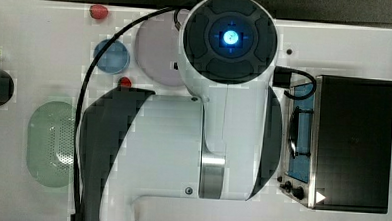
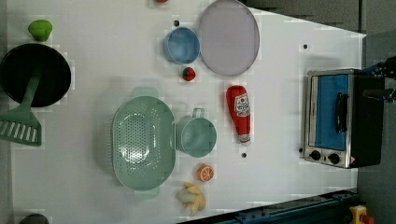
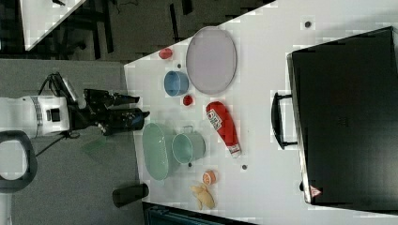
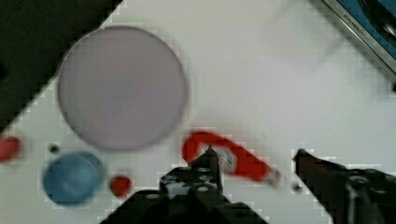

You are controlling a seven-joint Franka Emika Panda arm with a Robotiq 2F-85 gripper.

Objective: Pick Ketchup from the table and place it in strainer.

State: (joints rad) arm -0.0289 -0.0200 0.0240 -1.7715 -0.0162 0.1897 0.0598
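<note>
I have the hand (image 4: 254,161) hanging above the table (image 2: 93,84) with its fingers spread apart and nothing between them. In the wrist view the ketchup (image 4: 229,158) lies on its side under the gap, partly behind one finger.

In the left view the ketchup (image 2: 239,113) rests flat in the middle of the table, between the green mug (image 2: 198,135) and the toaster oven (image 2: 334,116), apart from both, its cap end pointing toward the table's near edge where the banana (image 2: 192,198) lies. The strainer (image 2: 142,142) sits just beyond the mug, touching or nearly touching it.

To do this well, I judge I should come straight down over the fat labelled body rather than the narrow neck, with the fingers across the bottle's width, and close only once low. The bottle may roll, so I would centre it first.
</note>
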